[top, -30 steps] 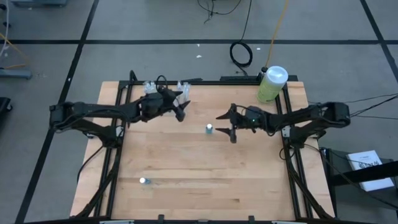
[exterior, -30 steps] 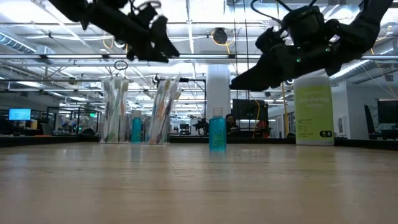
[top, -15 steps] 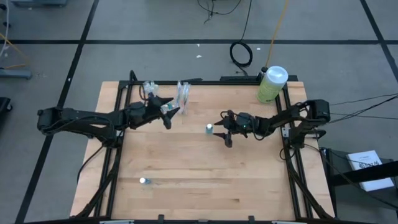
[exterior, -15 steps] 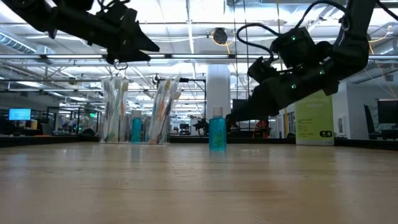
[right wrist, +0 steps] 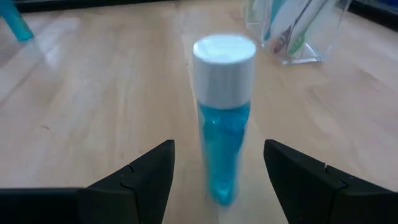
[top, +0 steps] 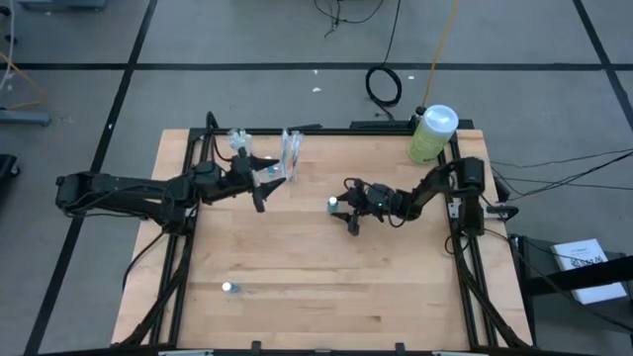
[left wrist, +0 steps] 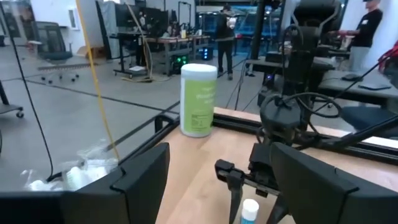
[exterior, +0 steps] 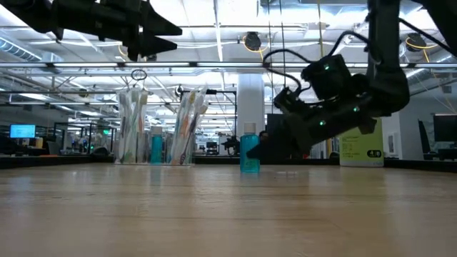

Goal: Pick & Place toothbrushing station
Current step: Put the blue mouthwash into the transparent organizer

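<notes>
Your left gripper [top: 259, 185], fingers spread and empty, hovers just beside the clear plastic toothbrushing station [top: 290, 151], not touching.

In the right wrist view the blue bottle [right wrist: 222, 118] is blurred toward its base, so where it meets the table [right wrist: 93, 106] cannot be made out. The station [right wrist: 297, 28] is cut off by that picture's edge, only its lower part showing. In the left wrist view the same bottle [left wrist: 250, 210] is cut by the edge, only its cap visible, and the station [left wrist: 74, 171] is a blur half hidden behind the left tool's finger [left wrist: 134, 186]. From above, the small thing [top: 227, 288] near the table's front is too small to tell. In the low view the right tool [exterior: 268, 146] is a dark shape at the right of the bottle; its fingers cannot be separated.
</notes>
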Motion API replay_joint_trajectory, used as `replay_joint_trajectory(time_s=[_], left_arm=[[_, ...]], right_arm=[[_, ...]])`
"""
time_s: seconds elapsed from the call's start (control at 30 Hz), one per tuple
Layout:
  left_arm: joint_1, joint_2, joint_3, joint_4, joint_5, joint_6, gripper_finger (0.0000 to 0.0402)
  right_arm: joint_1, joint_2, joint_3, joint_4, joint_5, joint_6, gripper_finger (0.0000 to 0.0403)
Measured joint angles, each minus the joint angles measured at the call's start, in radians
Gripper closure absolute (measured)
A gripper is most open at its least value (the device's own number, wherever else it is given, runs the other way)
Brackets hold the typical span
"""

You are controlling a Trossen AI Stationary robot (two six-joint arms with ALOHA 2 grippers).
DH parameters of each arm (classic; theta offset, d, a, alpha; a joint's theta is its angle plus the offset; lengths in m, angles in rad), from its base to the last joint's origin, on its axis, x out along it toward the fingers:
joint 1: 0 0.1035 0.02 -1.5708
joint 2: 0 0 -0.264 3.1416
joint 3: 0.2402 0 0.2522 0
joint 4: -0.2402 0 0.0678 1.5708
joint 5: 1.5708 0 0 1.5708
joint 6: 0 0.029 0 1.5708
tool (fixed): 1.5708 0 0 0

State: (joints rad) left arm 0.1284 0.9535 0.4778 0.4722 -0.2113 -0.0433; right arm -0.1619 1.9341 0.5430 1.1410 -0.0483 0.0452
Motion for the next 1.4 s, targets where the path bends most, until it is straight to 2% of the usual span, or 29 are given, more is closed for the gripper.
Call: replay_joint_trajectory(time_s=[0.2,0.4,0.83,1.07,1.27,1.4], left_arm=[[0.000,0.008,0.000,-0.006,-0.007,-0.008,0.0117],[0.000,0.008,0.000,-0.028,-0.007,-0.011,0.0117],[0.002,0.008,0.000,-0.042,-0.034,-0.015,0.0117],[0.002,0.009,0.000,-0.080,-0.022,-0.089,0.0117],[-0.001,0.108,0.003,-0.056,0.081,-0.124,0.0117],[-0.001,0.231,0.064,-0.075,0.090,-0.140,0.0117]], right_arm=[[0.002,0.073,0.066,-0.024,-0.004,0.001,0.0161],[0.002,0.073,0.069,-0.023,-0.004,0.000,0.0173],[0.012,0.073,0.069,-0.002,-0.005,-0.001,0.0260],[0.034,0.073,0.069,0.037,-0.007,-0.004,0.0303],[0.053,0.048,0.080,0.065,-0.008,-0.012,0.0320],[0.067,0.022,0.128,0.040,-0.008,-0.033,0.0319]])
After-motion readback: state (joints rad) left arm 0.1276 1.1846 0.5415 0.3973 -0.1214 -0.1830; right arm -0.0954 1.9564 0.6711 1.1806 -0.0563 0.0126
